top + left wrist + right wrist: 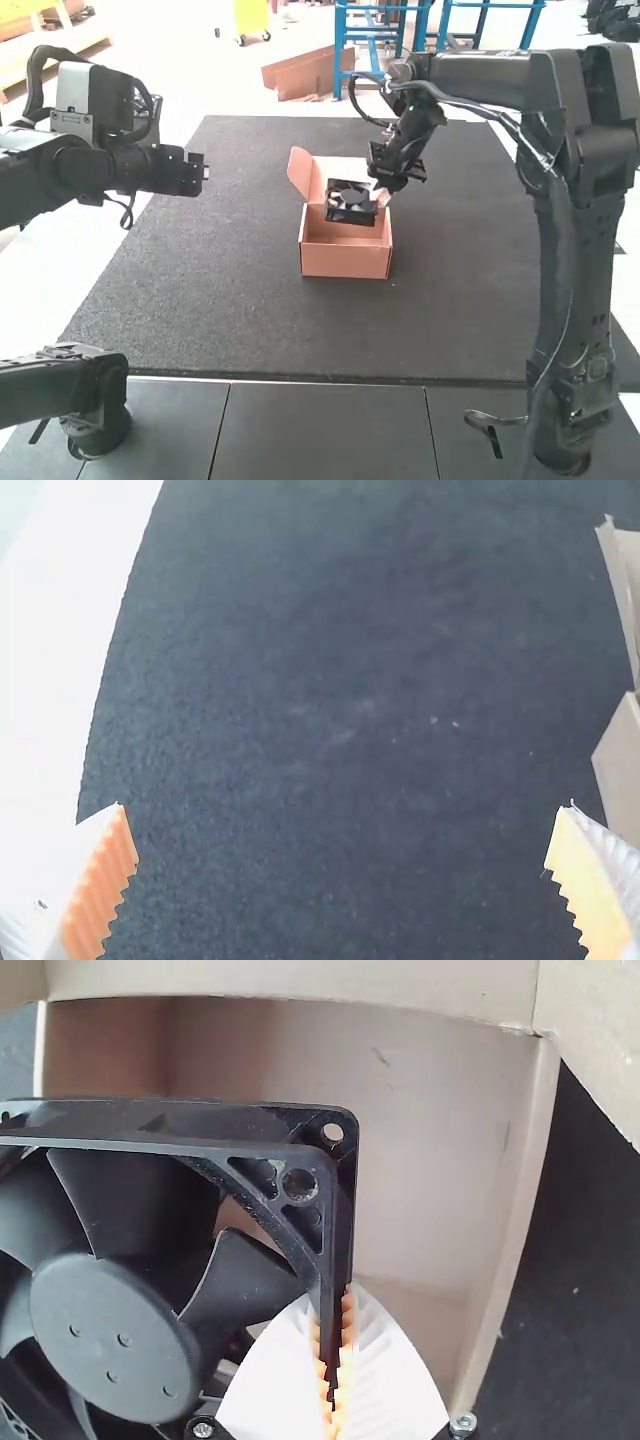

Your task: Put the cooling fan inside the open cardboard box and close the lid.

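Bright, even daylight throughout, with soft faint shadows and washed-out pale areas.

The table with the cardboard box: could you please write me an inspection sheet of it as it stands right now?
Surface: a black mat lies flat over the table.
Job's things: the box stands open on the mat with its lid up at the back left. The fan is held tilted at the opening and is not yet resting inside.
Clutter: nothing seen.
Hands: the right hand is shut on the edge of the fan's frame. The left hand is open and empty, in the air to the left of the box.
Cables: a black cable loops beside the right arm's wrist, clear of the box.
Surroundings: nothing seen that touches the job.
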